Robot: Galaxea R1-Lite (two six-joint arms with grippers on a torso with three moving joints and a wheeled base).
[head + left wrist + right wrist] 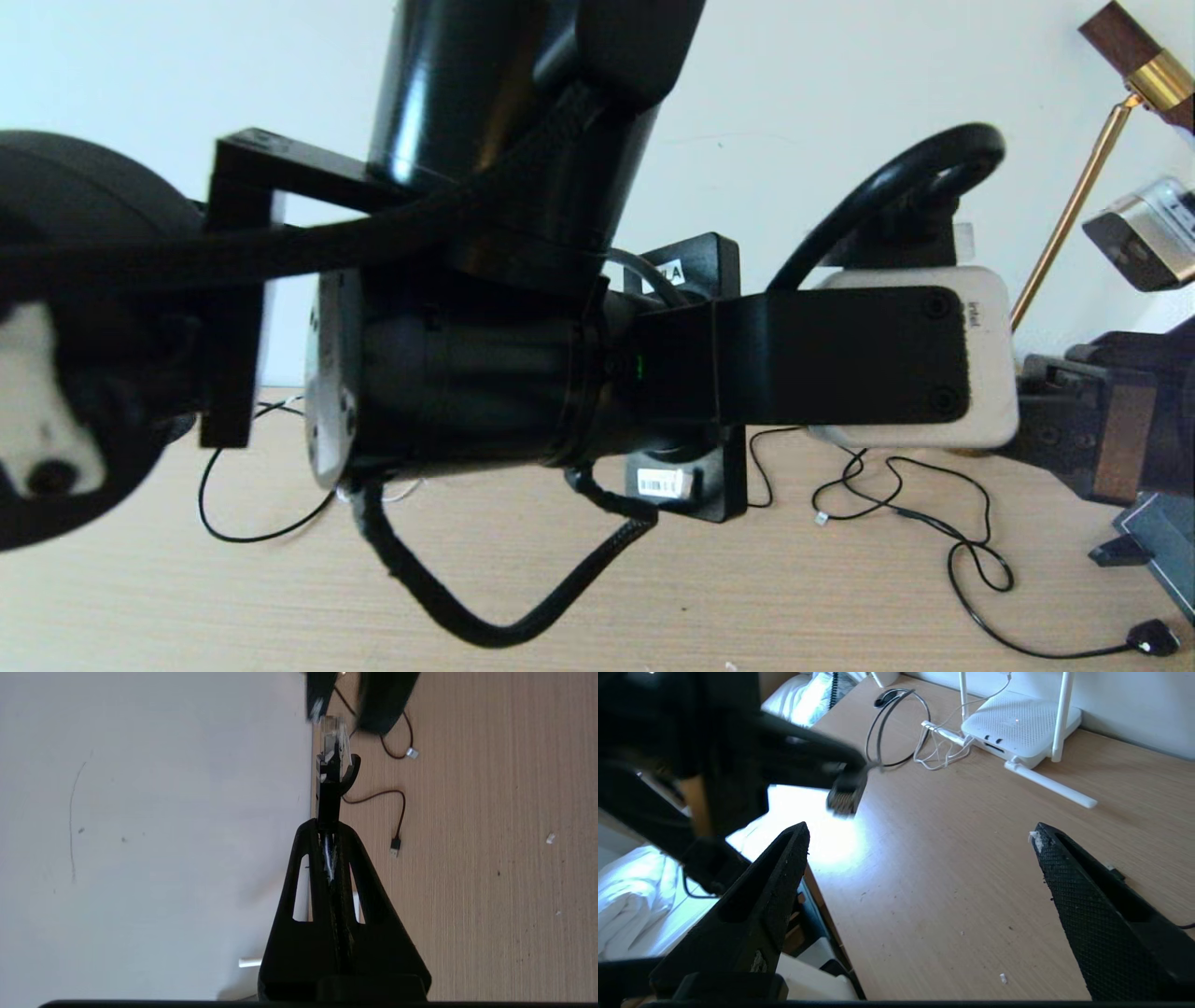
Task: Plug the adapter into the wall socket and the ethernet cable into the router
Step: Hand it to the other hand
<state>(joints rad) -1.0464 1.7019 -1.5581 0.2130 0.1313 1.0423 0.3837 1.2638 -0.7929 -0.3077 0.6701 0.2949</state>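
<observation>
My left gripper (329, 823) is shut on the ethernet cable (329, 793), and the clear connector (334, 732) sticks out past the fingertips. In the right wrist view that connector (845, 795) hangs above the table's edge, well short of the router (1020, 725). The router is a flat white box with white stick antennas, lying by the wall with its dark ports facing the table. My right gripper (920, 830) is open above bare table and holds nothing. In the head view my left arm (504, 373) fills most of the picture. The adapter lies on the table, and the wall socket is out of view.
A thin white cord (941, 744) lies tangled beside the router. Thin black cables (934, 523) with a small plug (1153, 637) trail over the wooden table (747, 597). A USB lead (395, 847) lies near the wall. A brass lamp stem (1074, 205) stands at the right.
</observation>
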